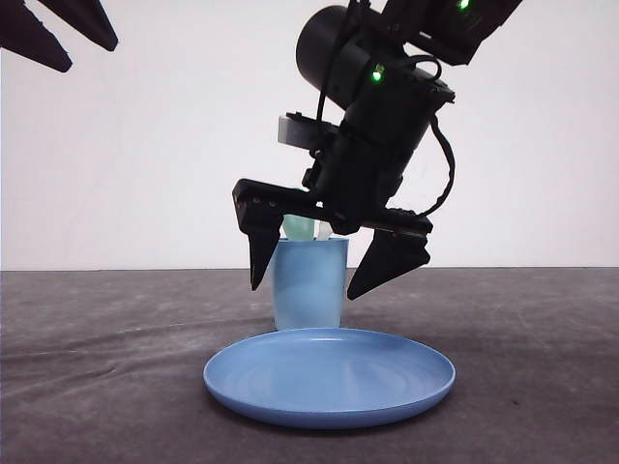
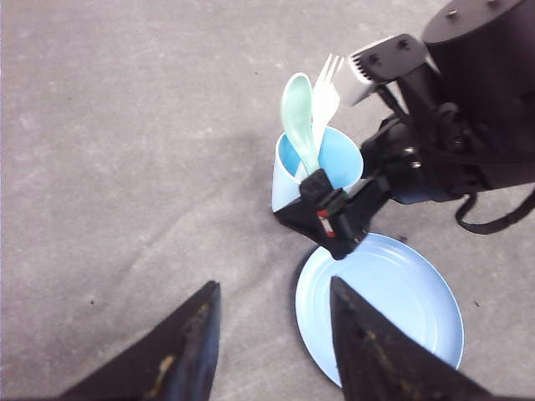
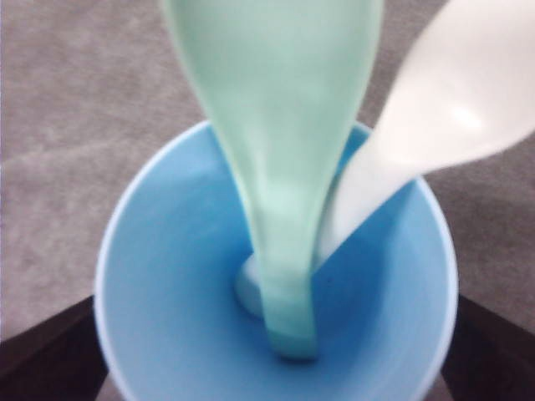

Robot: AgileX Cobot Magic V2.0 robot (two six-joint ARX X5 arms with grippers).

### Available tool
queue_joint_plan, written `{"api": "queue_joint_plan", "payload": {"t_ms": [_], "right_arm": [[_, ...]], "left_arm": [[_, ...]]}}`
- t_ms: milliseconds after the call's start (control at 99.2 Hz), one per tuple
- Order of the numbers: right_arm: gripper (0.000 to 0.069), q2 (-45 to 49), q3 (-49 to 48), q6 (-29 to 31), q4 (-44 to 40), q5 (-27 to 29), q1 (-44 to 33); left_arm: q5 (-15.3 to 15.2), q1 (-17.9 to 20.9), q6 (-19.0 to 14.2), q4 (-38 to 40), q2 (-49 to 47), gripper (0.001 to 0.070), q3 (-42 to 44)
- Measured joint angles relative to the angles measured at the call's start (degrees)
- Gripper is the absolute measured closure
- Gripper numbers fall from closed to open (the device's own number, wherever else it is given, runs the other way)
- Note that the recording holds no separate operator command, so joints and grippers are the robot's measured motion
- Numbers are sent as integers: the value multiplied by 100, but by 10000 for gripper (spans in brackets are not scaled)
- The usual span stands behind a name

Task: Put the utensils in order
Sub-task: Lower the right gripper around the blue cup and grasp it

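Dark grey matte table [image 1: 97, 367], plain white wall behind. Landmark: light blue cup [image 1: 309, 285], upright on table, well in from the visible table edges.

Mint-green spoon [image 2: 298, 117] and white fork [image 2: 324, 96] both standing in cup, handles down on the cup floor, heads up and leaning on the rim. Spoon bowl oval, pale, smooth; fork tines short, four visible in left wrist view. Spoon and fork touching side by side inside cup; right wrist view looks straight down on them, spoon [image 3: 280, 142] over fork [image 3: 435, 125], cup rim [image 3: 125, 242] round and partly hidden by them.

Blue round plate [image 1: 329, 375] just in front of cup, bare, near but seemingly not touching.

Right gripper [image 1: 334, 261] directly above cup, fingers spread wide, straddling cup on both sides, gripping nothing. Fingertips apart from the cup walls.

Left gripper [image 2: 272, 334] well off to cup's side, raised, fingers parted, nothing between them.

Open table all round cup apart from plate side.
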Motion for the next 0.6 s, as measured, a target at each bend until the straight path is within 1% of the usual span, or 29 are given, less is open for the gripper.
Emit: {"api": "queue_joint_plan", "payload": {"t_ms": [60, 101, 272, 333, 464, 605], "right_arm": [[14, 15, 13, 0, 7, 0, -2], [34, 20, 24, -2, 11, 0, -2], [189, 26, 48, -92, 39, 4, -4], [228, 28, 70, -109, 33, 2, -9], [271, 28, 170, -151, 7, 0, -9], [275, -17, 260, -197, -192, 0, -9]], "left_arm": [[0, 0, 0, 0, 0, 474, 0], [-2, 0, 0, -4, 0, 474, 0], [0, 0, 2, -7, 0, 474, 0], [0, 0, 2, -7, 0, 474, 0], [0, 0, 2, -7, 0, 474, 0], [0, 0, 2, -31, 0, 474, 0]]}}
